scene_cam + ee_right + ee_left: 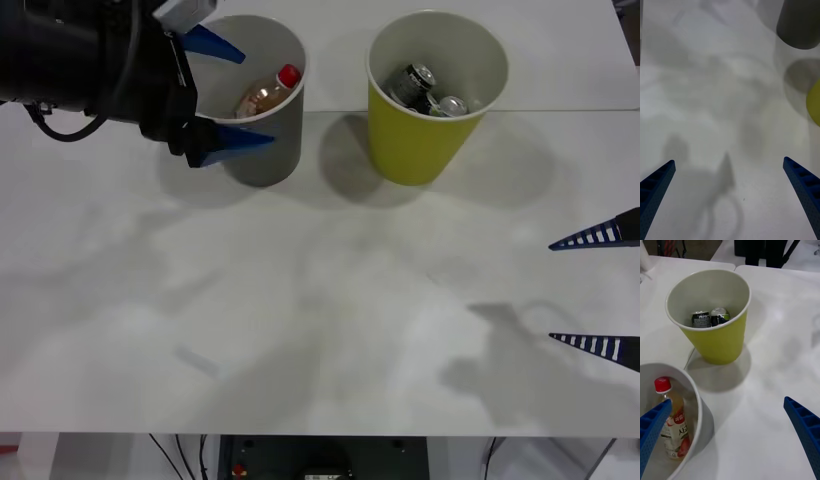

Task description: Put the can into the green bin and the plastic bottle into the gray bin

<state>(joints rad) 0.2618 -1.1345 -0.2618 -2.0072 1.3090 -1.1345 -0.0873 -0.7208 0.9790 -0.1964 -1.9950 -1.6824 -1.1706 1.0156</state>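
Front view, starting at the left gripper (222, 95): its two blue ribbed fingers are spread wide apart and hold nothing, poised over the near-left rim of the gray bin (262, 160), one finger above the opening and the other against the bin's outer wall. That empty, open pose directly above the bin suggests a release is finished. Inside the gray bin the plastic bottle (268, 92) leans with its red cap up toward the far wall; the left wrist view shows it resting against the bin's pale inner side, brownish contents and label visible. Just beside, to the robot's right, stands the green bin (425, 140), apart from the gray one. At its bottom lie two cans: the can (453, 105), dull silver with a shiny top, touching a black can (412, 84) with printed marks. Well apart, at the right edge of the table (300, 320), the right gripper (598, 290) hangs above the bare surface, fingers also wide apart and empty. Both sorting steps look complete.
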